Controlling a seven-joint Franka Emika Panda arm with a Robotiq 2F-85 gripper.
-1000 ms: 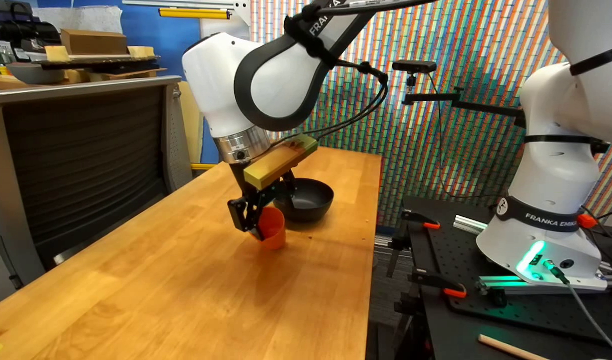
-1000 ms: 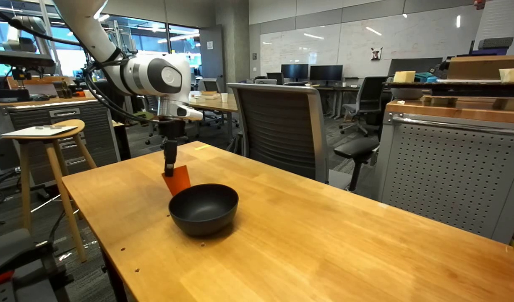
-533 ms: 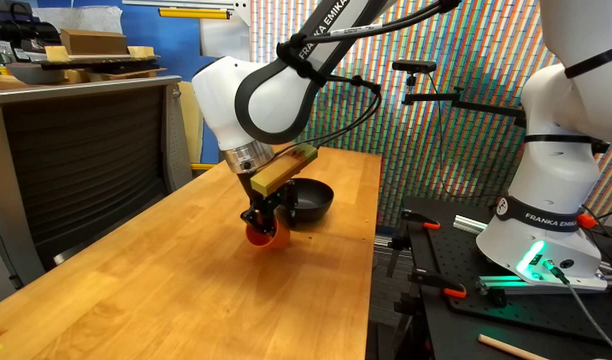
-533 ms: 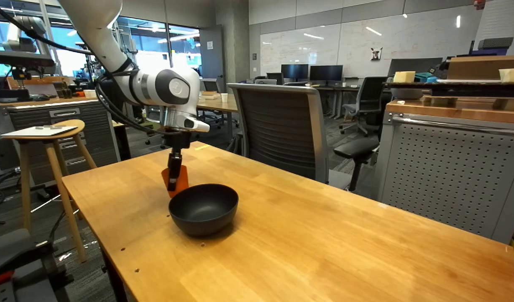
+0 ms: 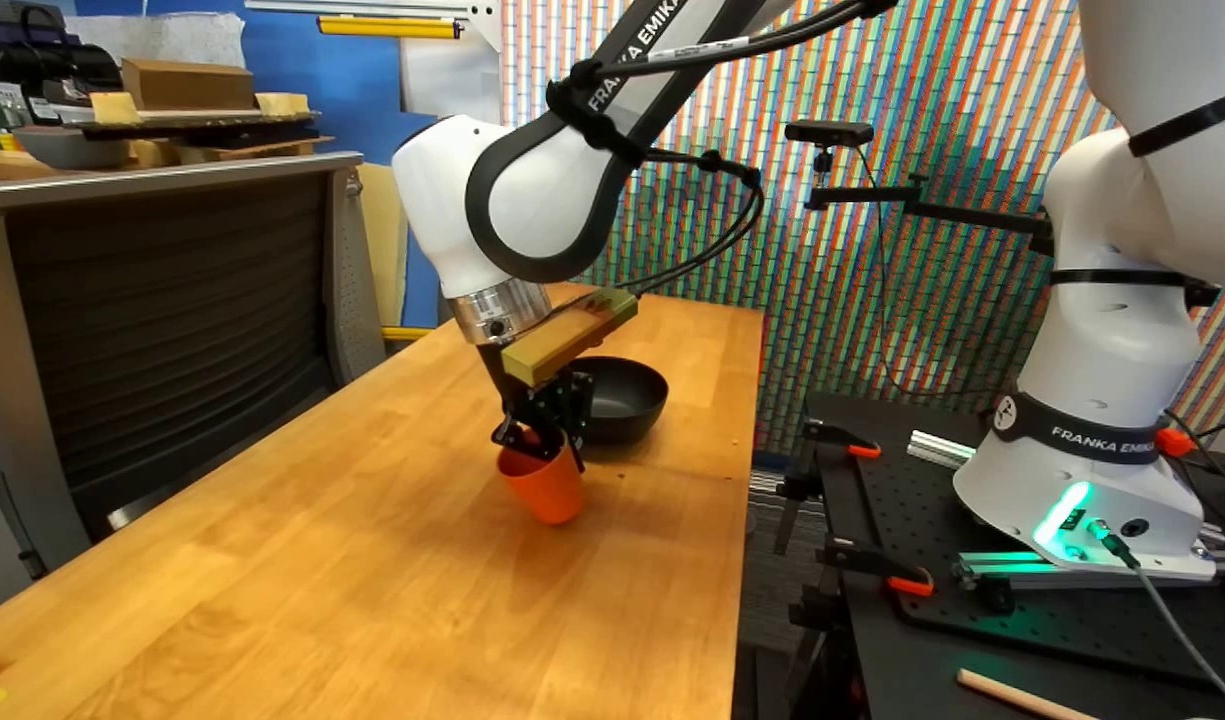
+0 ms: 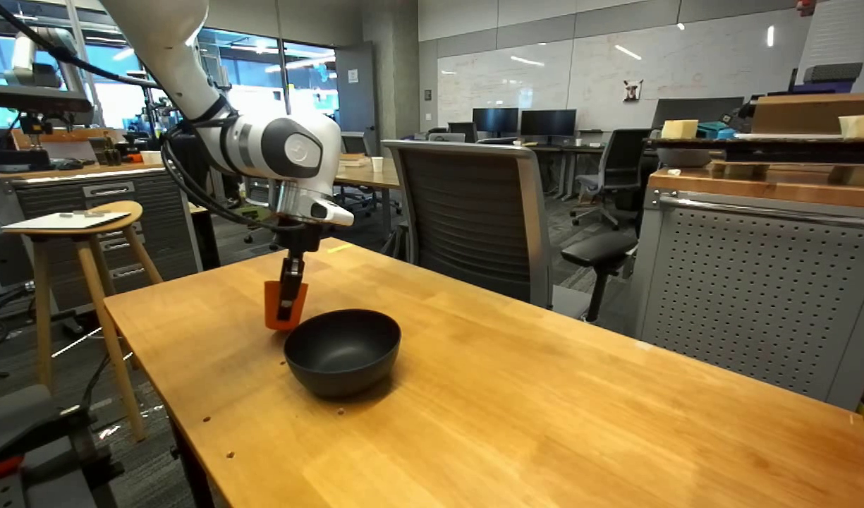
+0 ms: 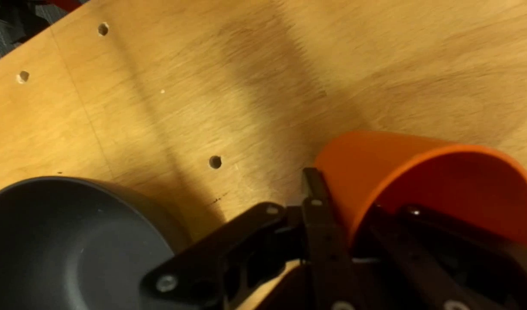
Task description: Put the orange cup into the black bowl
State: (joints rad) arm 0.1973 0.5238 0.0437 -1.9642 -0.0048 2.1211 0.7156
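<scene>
Moved since half a second earlier: the orange cup (image 5: 550, 490), swung from lying well over to a steeper stance, its mouth leaning toward the long edge of the worktop (image 6: 544, 395) beside the chair (image 6: 467, 219). The gripper (image 7: 347, 202) had shifted only slightly; the black bowl (image 6: 340, 377) had not moved.

Item, cup. Plain, without handle. Held by its side wall at the rim, presumably because the thin wall suited a narrow pinch and left the base free to go down first. The lean probably followed from the gripper's own slant, the wall having lined up with the grip.

Item, bowl. Upright, nothing seen inside; nearer the long edge with the drilled holes (image 7: 215, 162) than the opposite one. Its place close to the cup likely offered a short carry, though a lift over its rim was judged necessary.

Item, gripper. Closed upon the cup's wall: a finger (image 7: 323, 232) outside, on the bowl's side, its partner within the mouth.

Location of cup. At the fingertips and straddled by them; near the bowl but apart, between it and the short edge whose corner bore a yellow mark (image 6: 340, 248). Whether the base had cleared the worktop could not be told.
</scene>
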